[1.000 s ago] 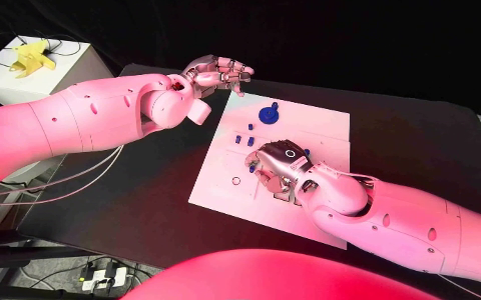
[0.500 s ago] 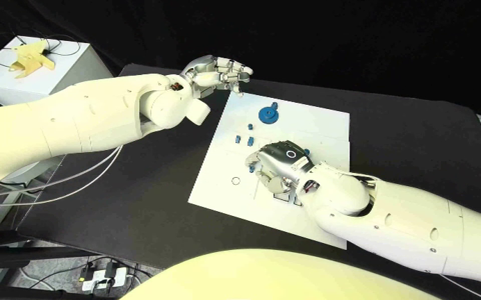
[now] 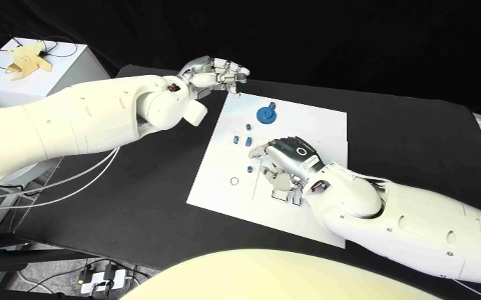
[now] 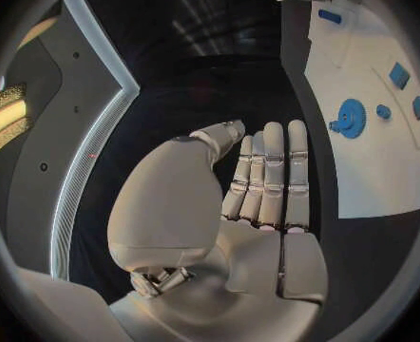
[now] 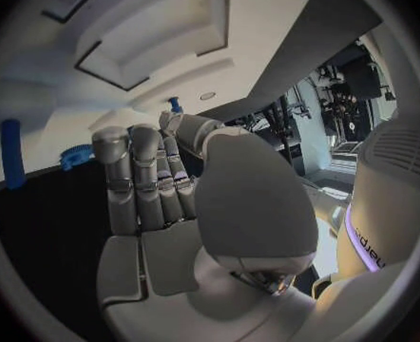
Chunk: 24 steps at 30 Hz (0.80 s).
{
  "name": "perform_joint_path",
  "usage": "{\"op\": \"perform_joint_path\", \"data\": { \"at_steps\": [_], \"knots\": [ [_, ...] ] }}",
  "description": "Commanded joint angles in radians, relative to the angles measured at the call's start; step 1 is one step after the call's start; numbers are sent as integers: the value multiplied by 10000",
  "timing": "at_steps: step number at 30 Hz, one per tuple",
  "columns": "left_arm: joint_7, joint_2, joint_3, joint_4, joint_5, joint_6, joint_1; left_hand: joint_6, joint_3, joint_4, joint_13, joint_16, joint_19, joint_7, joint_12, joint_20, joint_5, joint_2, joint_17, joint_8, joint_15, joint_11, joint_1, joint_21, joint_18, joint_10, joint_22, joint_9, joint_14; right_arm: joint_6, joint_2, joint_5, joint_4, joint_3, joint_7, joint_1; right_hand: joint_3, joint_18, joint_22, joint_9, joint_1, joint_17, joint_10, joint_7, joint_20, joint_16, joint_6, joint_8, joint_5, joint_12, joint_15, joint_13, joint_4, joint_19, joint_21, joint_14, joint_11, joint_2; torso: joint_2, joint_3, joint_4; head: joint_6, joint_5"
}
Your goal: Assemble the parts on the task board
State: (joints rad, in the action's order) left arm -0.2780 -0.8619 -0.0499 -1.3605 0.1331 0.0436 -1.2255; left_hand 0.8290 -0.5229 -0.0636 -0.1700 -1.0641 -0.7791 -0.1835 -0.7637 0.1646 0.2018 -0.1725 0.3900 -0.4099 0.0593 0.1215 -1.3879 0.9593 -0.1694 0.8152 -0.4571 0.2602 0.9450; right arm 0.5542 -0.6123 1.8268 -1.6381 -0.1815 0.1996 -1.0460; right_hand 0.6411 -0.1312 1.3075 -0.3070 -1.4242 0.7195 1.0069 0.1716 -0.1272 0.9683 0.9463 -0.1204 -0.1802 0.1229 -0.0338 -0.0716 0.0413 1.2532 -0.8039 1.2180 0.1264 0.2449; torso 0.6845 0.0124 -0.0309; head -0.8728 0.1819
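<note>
The right hand (image 3: 288, 157) lies low over the middle of the task board (image 3: 311, 121), fingers together and straight, gripping nothing. The left hand (image 3: 215, 74) hovers off the board's far-left corner, fingers straight and empty. A blue gear (image 3: 267, 114) and small blue parts (image 3: 240, 139) lie between them.

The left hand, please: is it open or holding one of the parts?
Open: the left hand holds nothing, its fingers straight, beside the task board.

The right hand (image 3: 288, 155) has shifted slightly back to the right over the task board (image 3: 326, 121).
</note>
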Motion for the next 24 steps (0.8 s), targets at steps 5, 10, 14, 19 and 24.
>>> {"op": "perform_joint_path", "data": {
  "at_steps": [5,10,14,19,24],
  "knots": [
    [-57,-17,6,-12,-21,-139,29,-56,63,-19,11,37,-63,-41,27,-3,20,-13,-9,60,20,36,-126,-59,-140,36,22,-13,19,569,-730,-829,-696,76,-33,-308,-85,-17,868,83,31,-15,15,114,-18,209,-265,181,53,318,16,-15,0,106,-343,64,-26,51,-13,11,6,2,-127],
    [-59,-36,5,-3,-21,-130,42,-57,66,-22,13,37,-66,-42,27,-3,19,-12,-10,61,20,36,-129,-64,-140,37,25,-14,20,-641,-1646,-1460,-1115,127,-588,-830,-61,306,1282,116,271,1396,566,45,59,1472,-298,236,163,797,108,-47,-273,1118,-2258,1254,-162,17,-11,12,29,2,-347],
    [-62,-24,5,9,-21,-137,46,-57,68,-28,14,37,-68,-42,27,-2,18,-10,-10,62,21,37,-126,-68,-139,37,28,-15,20,-1575,-2220,-1328,-1182,141,-750,-1203,-401,359,1288,116,587,1542,444,-11,126,1574,-343,260,-52,791,145,14,-536,1310,-2452,1530,-209,254,-32,12,72,2,-447],
    [-58,-4,4,24,-21,-156,48,-57,68,-28,14,37,-68,-42,27,-2,18,-10,-10,62,21,37,-126,-68,-139,37,28,-15,20,-2324,-2673,-1098,-1019,148,-781,-1495,-1088,355,1195,126,592,1659,-53,-95,132,1635,-424,300,89,713,118,46,-770,1367,-2296,1671,-196,341,-30,4,72,2,-558],
    [-55,-2,4,42,-21,-162,49,-57,68,-28,14,37,-68,-42,27,-2,18,-10,-10,62,21,37,-126,-68,-139,37,28,-15,20,-2873,-2850,-872,-850,149,-747,-1602,-2296,310,1031,145,186,1529,-402,-203,112,1511,-436,320,-29,837,87,39,-1105,1339,-1876,1623,-165,107,-6,2,71,2,-606]
  ]
}}
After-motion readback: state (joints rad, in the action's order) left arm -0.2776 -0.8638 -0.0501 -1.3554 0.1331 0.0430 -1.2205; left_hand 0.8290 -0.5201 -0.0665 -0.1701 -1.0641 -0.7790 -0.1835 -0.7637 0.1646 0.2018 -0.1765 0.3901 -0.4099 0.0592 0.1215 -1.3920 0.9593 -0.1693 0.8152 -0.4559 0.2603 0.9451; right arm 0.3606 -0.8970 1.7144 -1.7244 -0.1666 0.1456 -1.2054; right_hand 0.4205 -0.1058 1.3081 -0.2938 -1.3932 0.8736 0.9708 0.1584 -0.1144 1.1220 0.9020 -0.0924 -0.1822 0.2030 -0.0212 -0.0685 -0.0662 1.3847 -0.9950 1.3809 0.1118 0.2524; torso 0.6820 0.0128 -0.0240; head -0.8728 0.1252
